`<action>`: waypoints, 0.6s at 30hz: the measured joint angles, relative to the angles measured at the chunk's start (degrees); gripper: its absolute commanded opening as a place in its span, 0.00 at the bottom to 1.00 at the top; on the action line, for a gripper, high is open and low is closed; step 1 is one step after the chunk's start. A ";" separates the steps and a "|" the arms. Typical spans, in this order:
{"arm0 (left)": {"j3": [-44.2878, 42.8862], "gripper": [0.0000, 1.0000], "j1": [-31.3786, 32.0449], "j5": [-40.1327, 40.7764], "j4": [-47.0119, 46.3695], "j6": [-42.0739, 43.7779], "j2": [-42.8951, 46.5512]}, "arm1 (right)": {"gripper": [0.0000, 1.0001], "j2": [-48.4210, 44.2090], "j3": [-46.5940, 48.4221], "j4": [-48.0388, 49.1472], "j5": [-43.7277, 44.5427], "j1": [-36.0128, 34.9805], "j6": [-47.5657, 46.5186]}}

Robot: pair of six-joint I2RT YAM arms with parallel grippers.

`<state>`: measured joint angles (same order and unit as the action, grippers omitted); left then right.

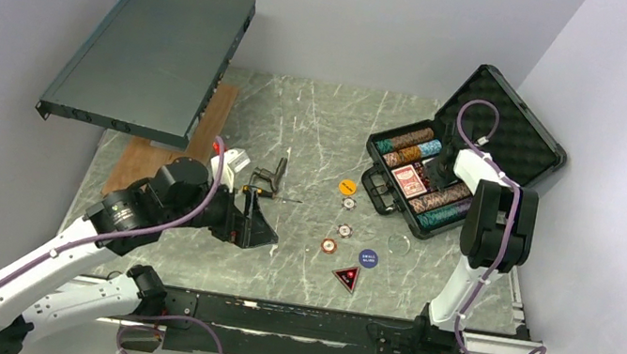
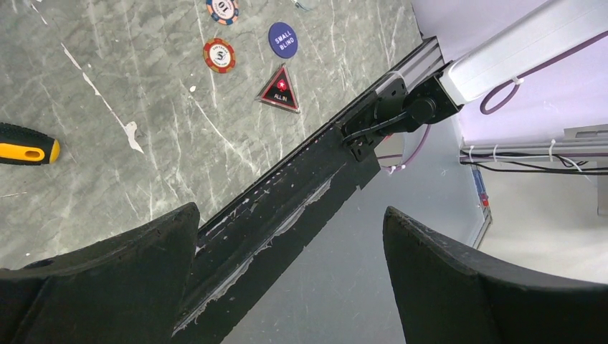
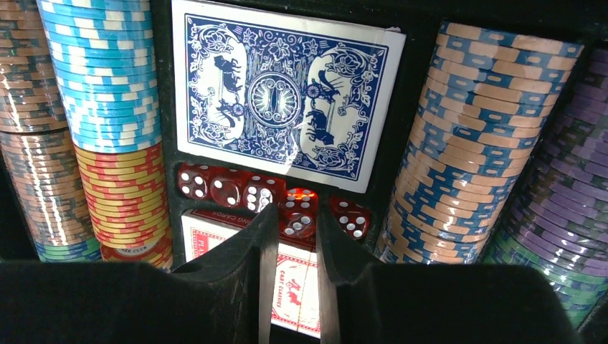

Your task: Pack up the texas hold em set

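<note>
Since the die [image 3: 300, 213] is small, hard and slick, we'd hold it across two flat faces. The right claw [image 3: 297, 222] looks to be doing that, jaws nearly together and pinching it just above the dice row [image 3: 226, 190]. That row sits between the blue deck [image 3: 287, 93] and red deck [image 3: 297, 287], chip stacks [image 3: 107, 79] either side, all in the black case [image 1: 515, 138], which lies open at the far right of the worktop [image 1: 318, 121]. Loose mid-worktop: three chips [image 1: 345, 231], orange dealer button [image 1: 347, 185], small blind button [image 1: 368, 258], all-in triangle [image 1: 345, 279]. We judge these light, stiff and flat to the surface, so pinch across the rim, not from the top. Left claw [image 2: 290, 215] hangs spread wide and empty near the screwdriver [image 2: 29, 145]. Only the right wrist view shows the dice clearly; from above the arm partly covers them. Only the top view shows the lid up and the rack unit [image 1: 153, 57]. Left wrist view best reads the small blind label.
</note>
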<state>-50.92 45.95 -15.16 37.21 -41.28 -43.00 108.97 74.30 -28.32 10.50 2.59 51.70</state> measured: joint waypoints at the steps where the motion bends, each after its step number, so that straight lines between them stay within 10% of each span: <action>1: 0.00 1.00 0.00 0.00 0.07 0.00 0.17 | 0.32 0.02 0.00 -0.07 0.02 0.00 0.28; 18: 0.02 0.99 0.00 -0.04 0.31 -0.15 1.92 | 0.63 -6.73 0.17 -1.44 -0.85 0.11 -0.55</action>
<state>-50.89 45.95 -15.20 37.52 -41.43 -41.08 102.24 74.48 -29.76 9.65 2.70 51.16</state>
